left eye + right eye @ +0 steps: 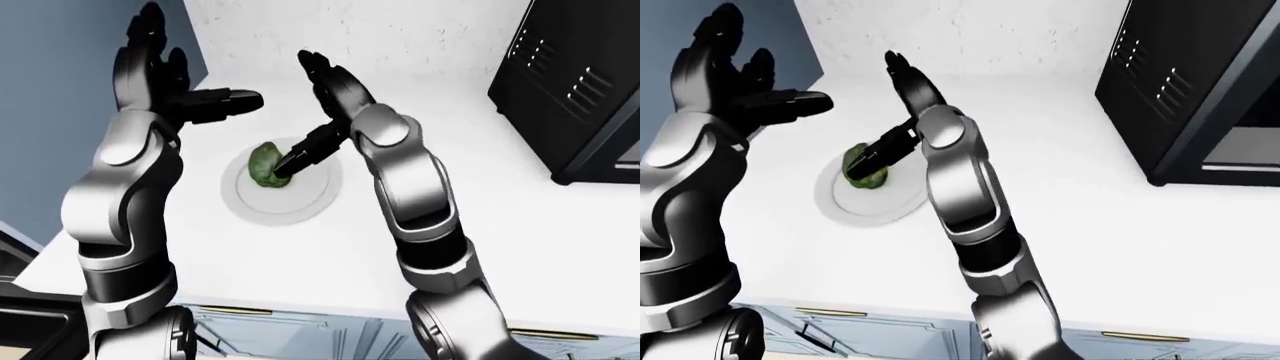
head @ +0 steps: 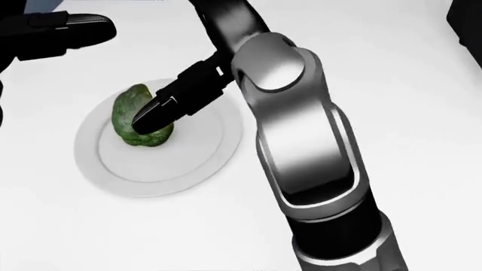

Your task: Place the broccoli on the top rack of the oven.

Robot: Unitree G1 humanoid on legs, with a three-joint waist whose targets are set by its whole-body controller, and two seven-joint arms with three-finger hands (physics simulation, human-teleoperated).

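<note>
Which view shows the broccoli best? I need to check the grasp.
The head view: the broccoli is largest there, on the plate, with the right hand over it. Both eye views show it small and partly hidden.

White table [image 1: 560, 225] spreading across most of both eye views, smooth and matte, evenly lit with only soft shadows; behind it, at the top, a pale speckled wall [image 1: 400, 30] of rough plaster look; at upper left, a flat grey-blue wall panel [image 1: 50, 90] meeting the white wall in a vertical edge; at upper right, a black cabinet-like appliance [image 1: 1200, 82] standing on the table, tall, with rows of small vent slots on its side and a lighter strip low on its face; below the table's near edge, pale blue-grey cabinet fronts [image 1: 880, 334] with slim brass-coloured handles [image 1: 545, 334]; at bottom left, a dark edge and a sliver of tan floor, too small to tell more.
</note>
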